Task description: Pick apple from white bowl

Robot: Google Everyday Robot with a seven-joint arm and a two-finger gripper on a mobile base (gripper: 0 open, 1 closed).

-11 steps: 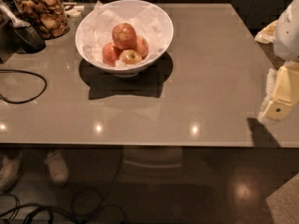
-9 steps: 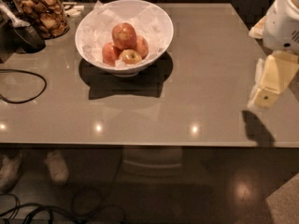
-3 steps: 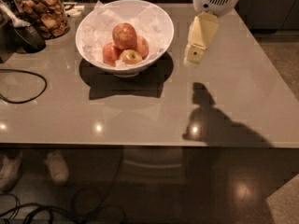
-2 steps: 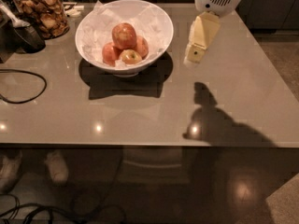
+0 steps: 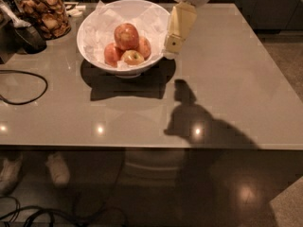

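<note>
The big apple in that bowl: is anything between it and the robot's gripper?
Only the white bowl's right rim and a smaller apple; the gripper hangs at that rim, and the big apple lies uncovered on top.

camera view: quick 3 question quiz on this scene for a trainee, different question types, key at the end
1. True or false: the gripper hangs just outside the white bowl, on its right side in the picture, and is not holding the largest apple.
2. Besides that one, how many smaller apples lie in the bowl? A one, B three, C five.
3. Fill in: the glass jar of brown snacks stands at the table's far ___ corner, as seen in the picture.

Key: 1 true; 2 B; 3 left.
</note>
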